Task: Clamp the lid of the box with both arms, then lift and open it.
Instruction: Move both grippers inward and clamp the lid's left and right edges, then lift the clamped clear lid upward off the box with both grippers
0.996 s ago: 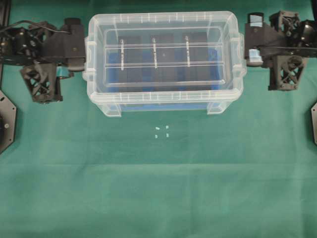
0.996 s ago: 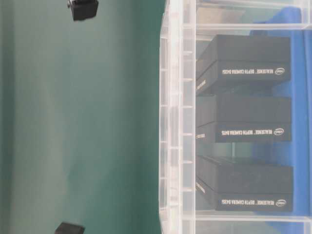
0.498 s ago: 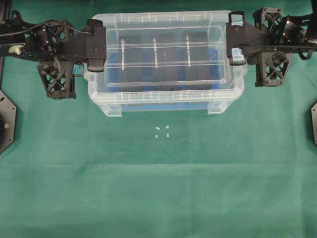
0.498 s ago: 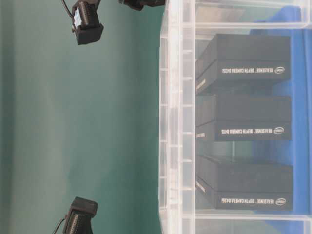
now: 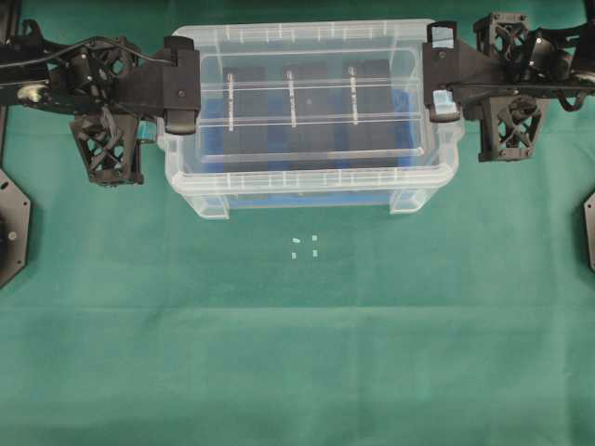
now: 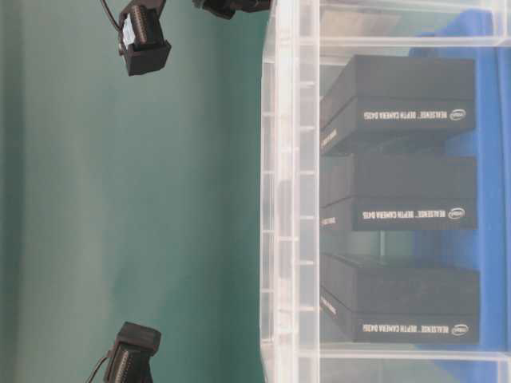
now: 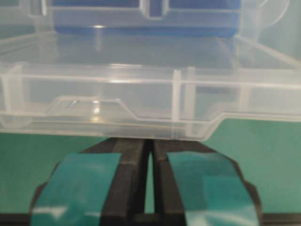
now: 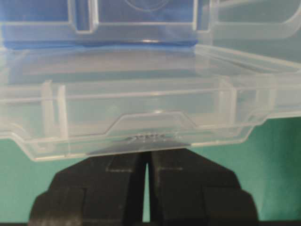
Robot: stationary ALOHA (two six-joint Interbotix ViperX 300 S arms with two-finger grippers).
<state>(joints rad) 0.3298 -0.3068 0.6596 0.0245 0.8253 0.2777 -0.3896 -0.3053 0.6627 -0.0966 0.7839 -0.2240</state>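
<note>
The clear lid (image 5: 307,139) lies on top of the clear box (image 5: 307,197), which holds three black blocks (image 6: 399,191) on a blue liner. My left gripper (image 5: 181,85) is shut, its tips against the lid's left end. At the lid's right end my right gripper (image 5: 437,76) is shut too. In the left wrist view the lid's rim (image 7: 141,94) covers the tips of the left gripper (image 7: 149,141), with only a thin slit between the taped fingers. The right wrist view shows the same: rim (image 8: 141,103) over the right gripper (image 8: 146,153). Nothing sits between either pair of jaws.
The box stands at the back of a green cloth (image 5: 297,353). Small white marks (image 5: 305,245) lie just in front of it. Black base plates sit at the left edge (image 5: 11,232) and right edge (image 5: 588,232). Arm parts hang left of the box wall (image 6: 144,40).
Over the last second both grippers moved inward from beside the box until they met the lid's two ends. In the last half second almost nothing has moved.
</note>
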